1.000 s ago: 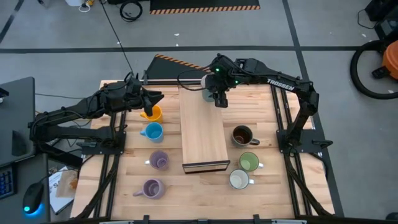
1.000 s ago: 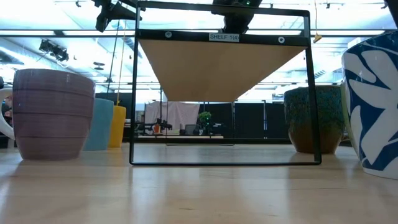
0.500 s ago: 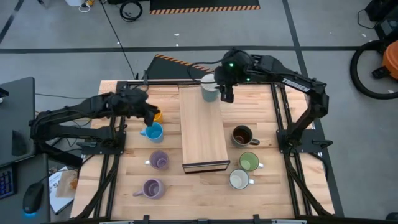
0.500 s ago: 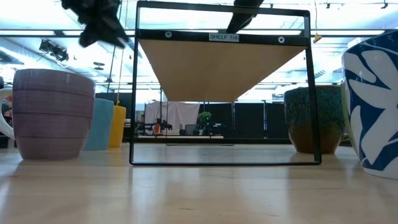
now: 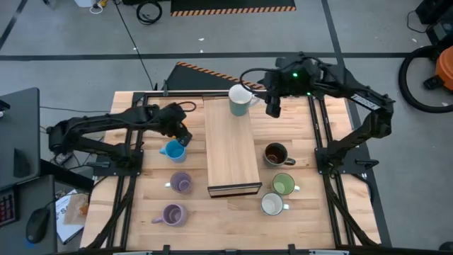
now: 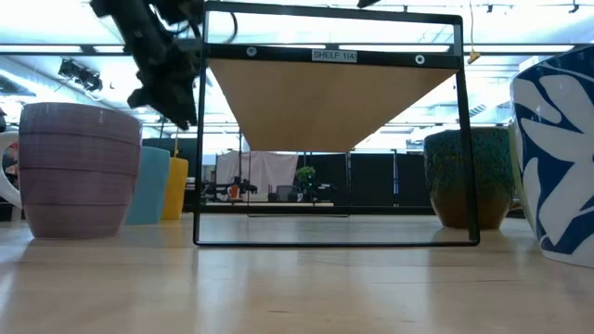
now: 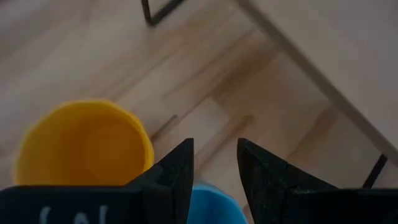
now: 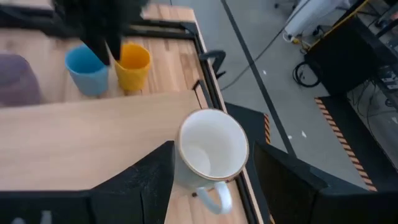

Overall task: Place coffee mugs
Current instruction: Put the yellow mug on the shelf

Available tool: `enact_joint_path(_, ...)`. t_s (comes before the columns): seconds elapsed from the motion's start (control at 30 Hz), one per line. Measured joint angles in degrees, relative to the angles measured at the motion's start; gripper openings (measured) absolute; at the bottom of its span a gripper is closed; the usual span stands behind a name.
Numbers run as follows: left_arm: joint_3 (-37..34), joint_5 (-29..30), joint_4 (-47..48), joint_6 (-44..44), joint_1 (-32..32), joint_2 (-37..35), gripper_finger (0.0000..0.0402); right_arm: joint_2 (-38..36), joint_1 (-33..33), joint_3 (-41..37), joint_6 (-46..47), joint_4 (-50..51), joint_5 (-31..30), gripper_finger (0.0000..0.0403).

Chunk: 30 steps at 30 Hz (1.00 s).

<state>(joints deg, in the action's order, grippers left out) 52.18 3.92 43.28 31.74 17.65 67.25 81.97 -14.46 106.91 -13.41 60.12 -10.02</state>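
Mugs wait in two groups on the table, one white mug [image 5: 240, 100] already on the wooden board's [image 5: 231, 152] 12 o'clock end, so the empty right gripper [image 5: 273, 108] stands apart at its 3 o'clock while the left gripper [image 5: 181, 133], fingers parted, hovers over the orange mug [image 7: 84, 144].

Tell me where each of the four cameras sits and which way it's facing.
High view: overhead, slanting down on the table; both arms show.
Low view: at tabletop height, level across the shelf frame; the left gripper hangs in from above.
Left wrist view: looks down past the left gripper's open fingers at the orange mug and blue mug.
Right wrist view: looks past the open right gripper at the white mug on the board.
Both wrist views share the orange and blue mugs.
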Motion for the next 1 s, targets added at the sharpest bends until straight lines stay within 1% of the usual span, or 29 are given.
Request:
enact_joint_path(0.1,0.05,-2.04,1.57,0.15,1.80,2.47,0.0130,-1.17,1.23,0.00,1.97,0.01,-0.50,0.0222)
enact_joint_path(0.17,0.99,-2.51,4.24,0.04,2.54,4.17,0.0130,-1.46,1.81,0.00,3.38,0.17,-0.74,0.0222)
enact_joint_path(0.23,3.64,-1.49,7.62,-1.18,2.65,6.00,0.0130,-1.53,2.27,0.00,4.31,0.66,-0.76,0.0222)
enact_joint_path(0.37,10.40,3.22,15.91,-4.42,2.65,10.70,0.0130,-1.53,2.94,0.00,5.63,1.36,-0.76,0.0222)
enact_joint_path(0.43,13.16,3.63,17.84,-5.74,3.24,13.15,0.0130,-1.53,3.23,0.00,6.14,1.32,-0.78,0.0222)
enact_joint_path(0.5,14.46,2.31,18.80,-6.57,4.01,15.27,0.0130,-1.53,3.30,0.00,6.61,1.33,-0.79,0.0222)
enact_joint_path(0.57,14.90,0.94,18.63,-6.90,4.52,17.39,0.0130,-1.53,3.48,0.00,7.68,1.33,-0.74,0.0222)
enact_joint_path(0.73,14.88,0.72,19.79,-6.96,4.81,21.37,0.0130,-1.53,4.69,0.00,8.89,1.72,-0.59,0.0222)
enact_joint_path(0.87,14.88,0.81,19.97,-6.62,4.61,22.00,0.0132,-1.53,6.11,0.00,9.48,2.22,-1.03,0.0222)
enact_joint_path(1.0,14.88,0.96,20.00,-6.56,4.68,22.00,0.0155,-1.52,7.41,0.00,9.84,2.19,-2.15,0.0222)
